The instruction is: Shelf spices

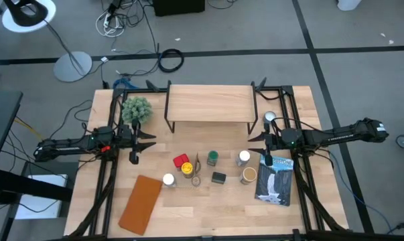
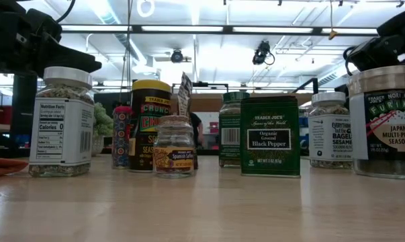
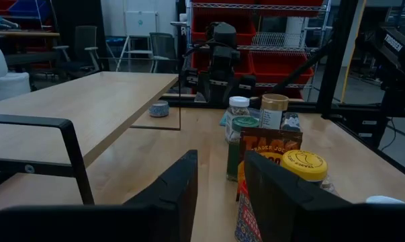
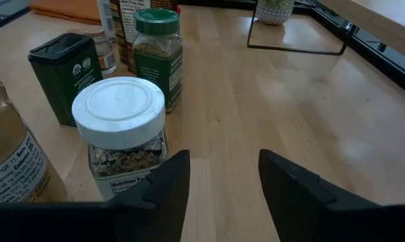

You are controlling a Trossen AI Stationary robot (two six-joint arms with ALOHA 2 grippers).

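Your right gripper (image 4: 219, 181) hangs part open and empty, w/ the white-lid jar (image 4: 121, 128) just beside its fingers, upright, off to one side of the gap, so you're the nearer arm. Left gripper (image 3: 219, 195) waits at the far side, also part open, empty. Jar's clear, seed mix inside (still on the table (image 1: 188, 221)); shelf (image 1: 208, 104) top is bare

My two arms are dark, slim, jointed links. White lettering runs along my right arm (image 1: 342, 136) behind its wrist. Each gripper, left (image 3: 219, 191) and right (image 4: 222, 185), ends in two flat, matte black fingers with angular edges.
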